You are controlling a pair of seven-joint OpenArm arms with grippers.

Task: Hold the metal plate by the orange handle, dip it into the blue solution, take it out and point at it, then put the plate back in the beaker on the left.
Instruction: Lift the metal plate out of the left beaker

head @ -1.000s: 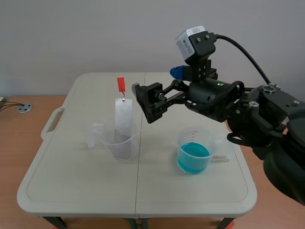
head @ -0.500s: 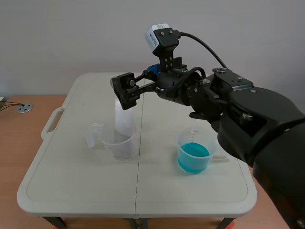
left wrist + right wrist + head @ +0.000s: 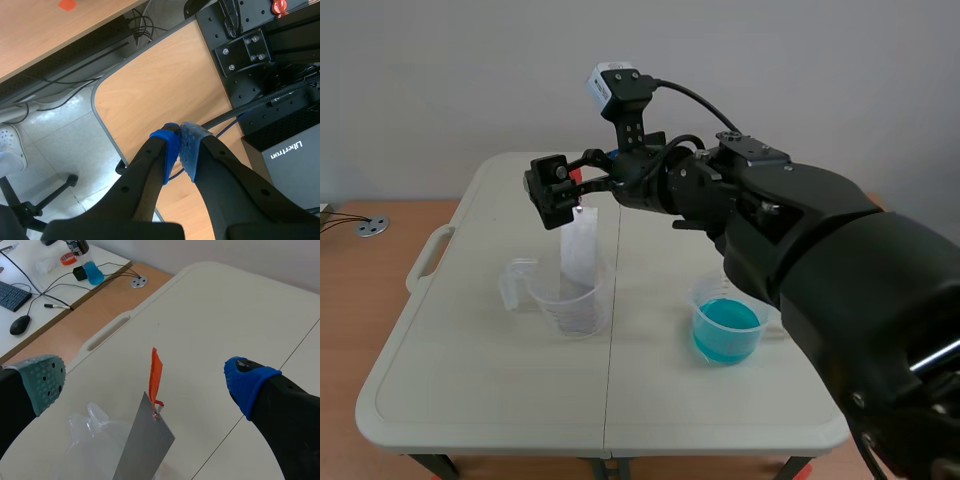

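The metal plate [image 3: 579,250] stands upright in the clear beaker [image 3: 570,303] on the left of the table, its orange handle [image 3: 156,371] sticking up from its top edge. My right gripper [image 3: 565,188] is open around the handle, level with it; the grey-green pad [image 3: 46,380] and the blue pad [image 3: 246,378] are wide apart and touch nothing. The plate [image 3: 144,444] rises just under the gripper. The beaker of blue solution [image 3: 726,326] sits to the right. My left gripper [image 3: 179,150] is shut on nothing, off the table over a wooden desk.
A clear plastic handle sticks out from the left beaker. The white table [image 3: 480,380] has a carry handle [image 3: 428,258] at its left edge. Beyond it, a white desk [image 3: 75,315] holds cables, a mouse and a keyboard.
My right arm has swung left from above the table's middle to the plate's top. Its open fingers now straddle the orange handle. Plate and beakers have not moved.
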